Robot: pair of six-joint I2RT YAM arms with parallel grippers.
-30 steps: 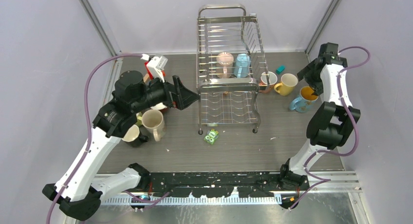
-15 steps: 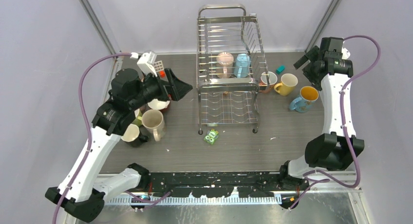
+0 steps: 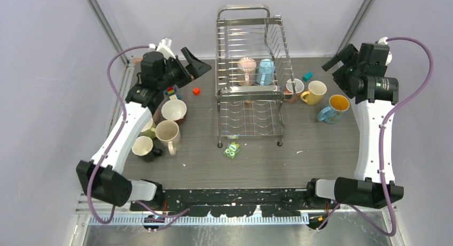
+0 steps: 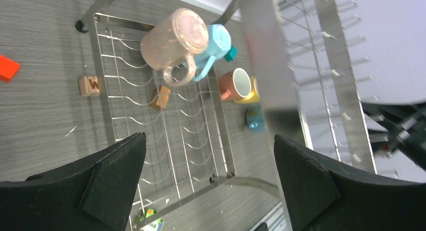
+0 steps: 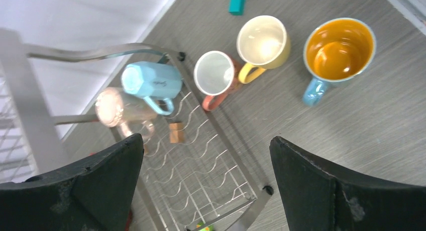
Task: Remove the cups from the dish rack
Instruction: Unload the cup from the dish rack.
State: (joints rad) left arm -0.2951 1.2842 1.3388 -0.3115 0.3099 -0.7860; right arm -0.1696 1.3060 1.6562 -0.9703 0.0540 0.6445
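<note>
At the left of the table, a cluster of cups point(image 3: 167, 132) stands mouth-up, already out of the rack. Beyond it, toward the far side, the left gripper point(image 3: 195, 65) hangs in the air. Its fingers are spread wide with nothing between them, and it is aimed right toward the rack point(image 3: 250, 92).

In the rack's far part the pink cup point(image 4: 173, 40) and the blue cup point(image 4: 218, 37) rest side by side, touching. Which tier bears them cannot be told. Right of the rack, three more cups point(image 3: 315, 91) stand on the table, mouths up. At the far right the right gripper point(image 5: 206, 140) is held high, its fingers likewise spread and empty.

Step in hand, as judged: reaching for one of the two racked cups. The pink cup lies nearer the left gripper.

- **Approach:** bring the spread fingers in between the rack's bars, clear of the wire dividers and the top bar.
- **Grasp:** straddle the pink cup's wall without nudging the blue cup, then close firmly.
- **Removal:** lift until the handle is free of the wires before carrying the cup left to the cluster.
</note>
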